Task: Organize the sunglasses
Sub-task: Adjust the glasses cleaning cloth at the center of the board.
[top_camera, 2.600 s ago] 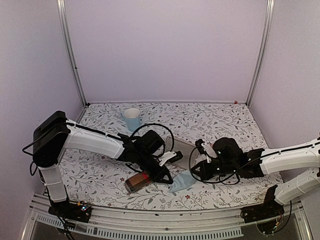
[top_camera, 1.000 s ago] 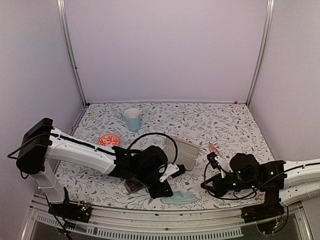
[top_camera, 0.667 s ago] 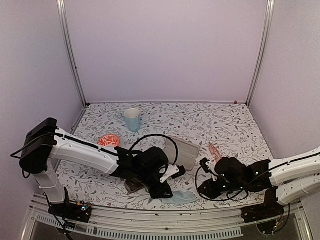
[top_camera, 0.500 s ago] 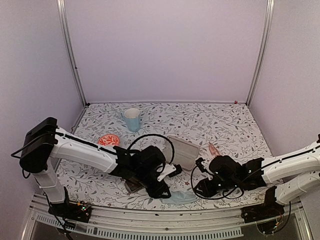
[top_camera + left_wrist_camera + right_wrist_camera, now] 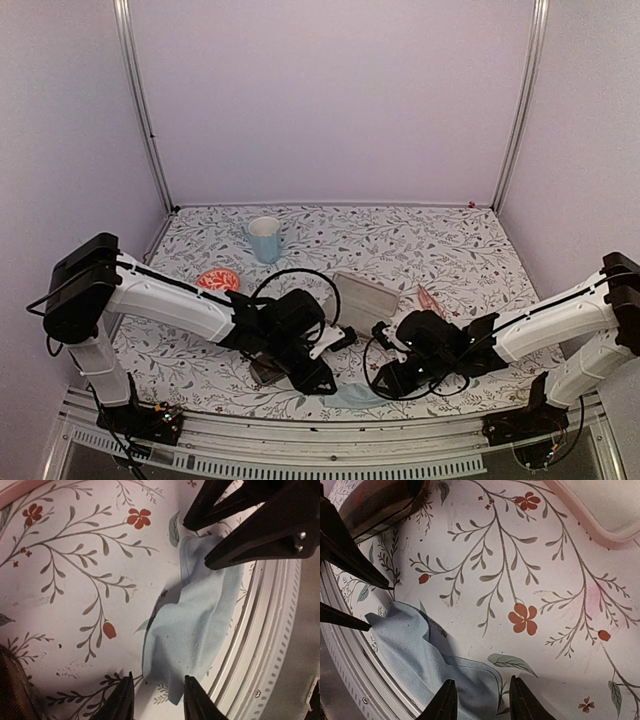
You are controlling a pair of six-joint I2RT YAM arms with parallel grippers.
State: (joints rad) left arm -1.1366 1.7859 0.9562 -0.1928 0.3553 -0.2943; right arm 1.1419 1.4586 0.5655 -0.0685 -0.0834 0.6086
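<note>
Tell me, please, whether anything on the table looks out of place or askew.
The pale blue cloth lies rumpled and folded over itself at the very near edge of the table, with one side up against the white rail. Nothing looks spilled or broken.

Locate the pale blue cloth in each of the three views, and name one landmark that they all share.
Top external: the pale blue cloth lies at bottom centre, just above the rail.
Left wrist: centre of the picture, slanting from upper right down to bottom centre.
Right wrist: lower left.
Shared landmark: the white perforated rail beside the cloth, on the right in the left wrist view and at the left edge in the right wrist view.
</note>
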